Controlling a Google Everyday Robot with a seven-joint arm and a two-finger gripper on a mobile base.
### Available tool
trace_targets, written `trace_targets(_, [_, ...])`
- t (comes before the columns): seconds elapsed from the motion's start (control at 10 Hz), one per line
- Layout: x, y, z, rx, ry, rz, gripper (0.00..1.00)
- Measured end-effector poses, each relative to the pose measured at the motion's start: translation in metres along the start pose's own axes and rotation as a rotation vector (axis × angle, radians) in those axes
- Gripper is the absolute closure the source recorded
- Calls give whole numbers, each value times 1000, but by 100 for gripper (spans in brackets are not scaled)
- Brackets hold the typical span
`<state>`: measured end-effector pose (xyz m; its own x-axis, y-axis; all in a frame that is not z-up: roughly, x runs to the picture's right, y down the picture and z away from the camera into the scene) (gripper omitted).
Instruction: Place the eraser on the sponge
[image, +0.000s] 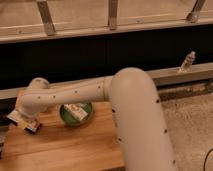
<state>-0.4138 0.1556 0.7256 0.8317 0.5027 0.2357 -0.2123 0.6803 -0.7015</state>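
My arm reaches left across the wooden table (75, 150). At its end, over the table's left edge, my gripper (22, 120) is shut on the eraser (16, 118), a long block with a pale top and black sides, held tilted. The sponge does not show. The eraser and gripper hide it. I cannot tell whether the eraser touches it.
A round green plate (65, 118) holding a white printed carton (76, 111) sits right of the gripper, under my forearm. A dark wall and a rail run behind the table. A small bottle (187, 62) stands on the ledge at far right.
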Motion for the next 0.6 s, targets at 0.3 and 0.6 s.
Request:
trace_targets(0.3, [-12,-10,26,64,66,-25,100])
trace_targets(0.6, [5,-31,43,85,111,7,100])
